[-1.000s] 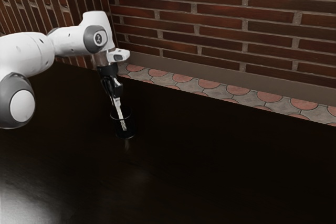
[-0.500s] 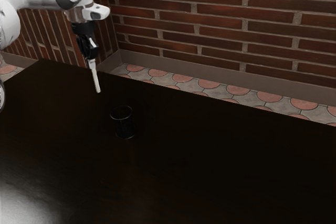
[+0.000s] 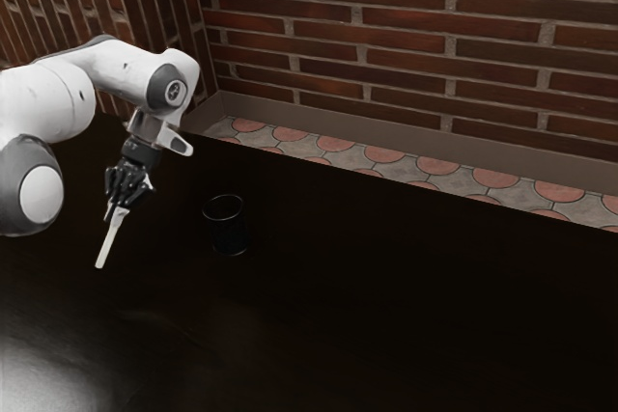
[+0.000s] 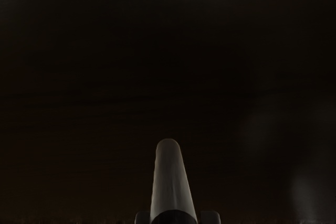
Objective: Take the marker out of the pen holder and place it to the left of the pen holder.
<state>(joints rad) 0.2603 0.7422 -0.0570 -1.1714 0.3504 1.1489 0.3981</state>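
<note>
In the exterior view my gripper (image 3: 118,207) is shut on the white marker (image 3: 108,241), which slants down from the fingers toward the exterior view's left. The dark, round pen holder (image 3: 230,236) stands upright on the table, on the exterior view's right of the marker and apart from it. In the wrist view the marker (image 4: 172,182) juts out between two dark fingertips (image 4: 142,217) at the lower edge. Whether the marker's tip touches the table I cannot tell.
The dark table (image 3: 386,306) extends around the pen holder. Beyond its far edge lie a patterned tile floor (image 3: 384,154) and a brick wall (image 3: 406,36).
The marker has come out of the pen holder in my gripper, first up and away, then down toward the exterior view's lower left. My hand has turned, and the pen holder has stayed put.
</note>
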